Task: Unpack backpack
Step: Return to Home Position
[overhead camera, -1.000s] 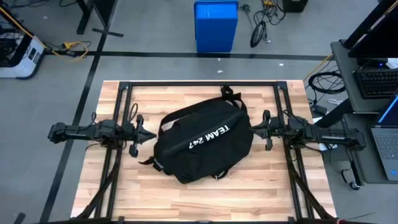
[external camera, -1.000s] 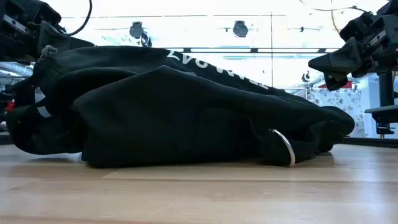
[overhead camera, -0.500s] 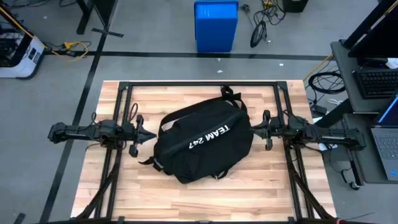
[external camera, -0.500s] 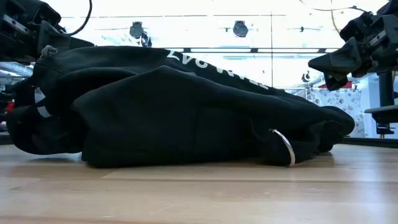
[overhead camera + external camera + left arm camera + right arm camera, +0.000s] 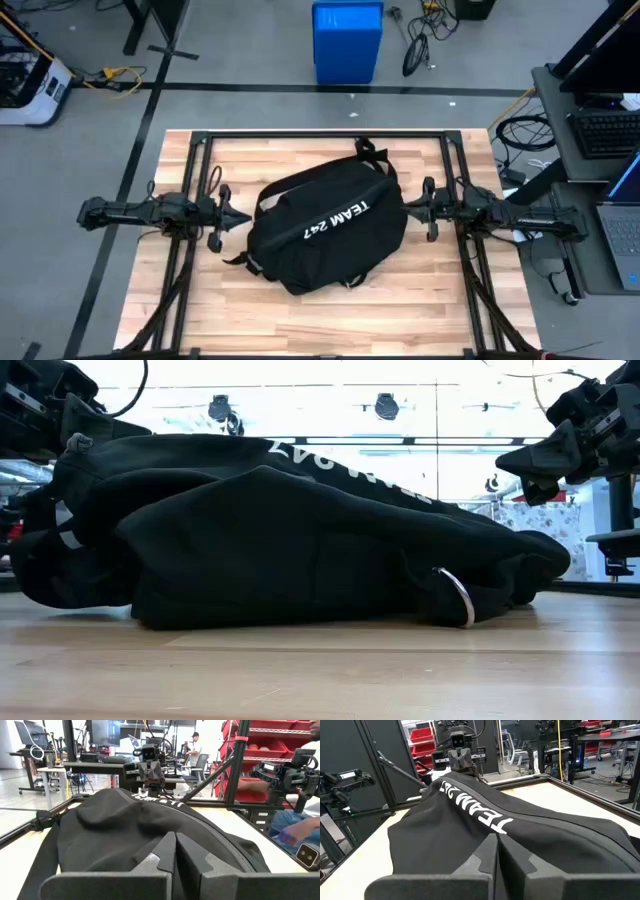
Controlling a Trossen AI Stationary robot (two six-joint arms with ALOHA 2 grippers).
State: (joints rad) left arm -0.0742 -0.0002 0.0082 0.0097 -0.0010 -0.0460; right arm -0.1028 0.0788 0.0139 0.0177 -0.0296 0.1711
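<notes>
The pale wooden table (image 5: 420,300) carries the large black soft fabric backpack with white "TEAM 247" lettering (image 5: 325,225), lying flat at its middle and apparently closed. The left gripper (image 5: 243,220) sits just beside the bag's left flank and the right gripper (image 5: 410,208) just beside its right. Both have fingers pressed together on nothing. Beyond the table stands a blue plastic bin (image 5: 347,40). A loose black strap (image 5: 236,259) trails near the left gripper, so a low sweep there could snag it and drag the bag.
</notes>
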